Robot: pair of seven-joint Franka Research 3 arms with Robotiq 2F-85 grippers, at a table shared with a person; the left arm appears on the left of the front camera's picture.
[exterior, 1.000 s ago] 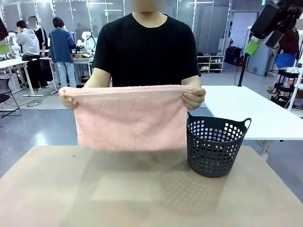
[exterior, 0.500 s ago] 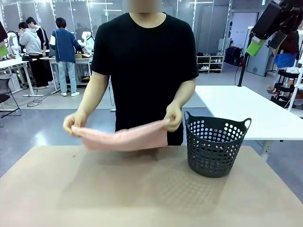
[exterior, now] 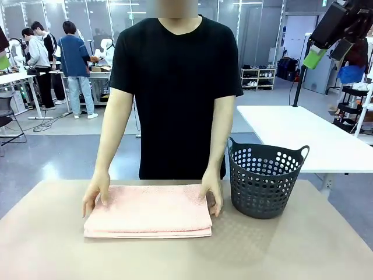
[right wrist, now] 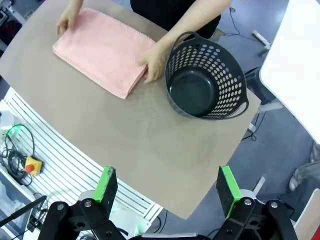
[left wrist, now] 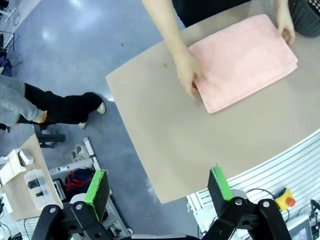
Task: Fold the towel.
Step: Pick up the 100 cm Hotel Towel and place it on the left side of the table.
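Left gripper [left wrist: 157, 174], right gripper [right wrist: 166, 172]: wide, empty, well above table [exterior: 274, 251]. Towel [exterior: 148, 211]: folded, flat under hands [exterior: 96, 195]; best squared at edges, pressed smooth.

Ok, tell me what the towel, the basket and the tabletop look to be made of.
Towel: soft pink cloth, likely terry; matte, nubby surface, folded in stacked layers. Basket: probably moulded plastic; dark grey, rigid wall pierced with round holes, handles formed into the rim. Tabletop: smooth matte beige board, perhaps laminate or fibreboard; the look leaves it open.
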